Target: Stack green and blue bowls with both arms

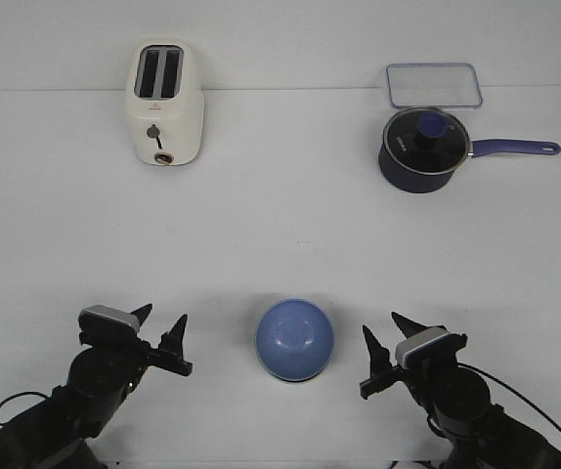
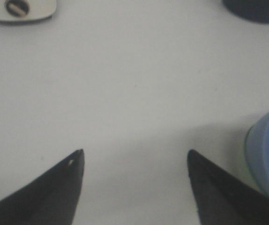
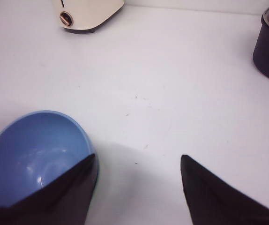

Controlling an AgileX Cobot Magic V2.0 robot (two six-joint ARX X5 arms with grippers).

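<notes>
Blue bowl point(image 1: 294, 338) nested in green bowl point(image 2: 250, 150), at 6 o'clock on the white counter point(image 1: 280, 234).

Cream toaster point(image 1: 164, 102) at 11 o'clock; navy lidded saucepan point(image 1: 422, 149) at 1 o'clock, clear container lid point(image 1: 434, 85) just behind. Left gripper point(image 1: 162, 325) at 7 o'clock, right gripper point(image 1: 384, 335) at 5 o'clock, flanking the stack, jaws spread and released, holding nothing.

White table point(image 1: 280, 225), white wall point(image 1: 290, 39) behind.
</notes>
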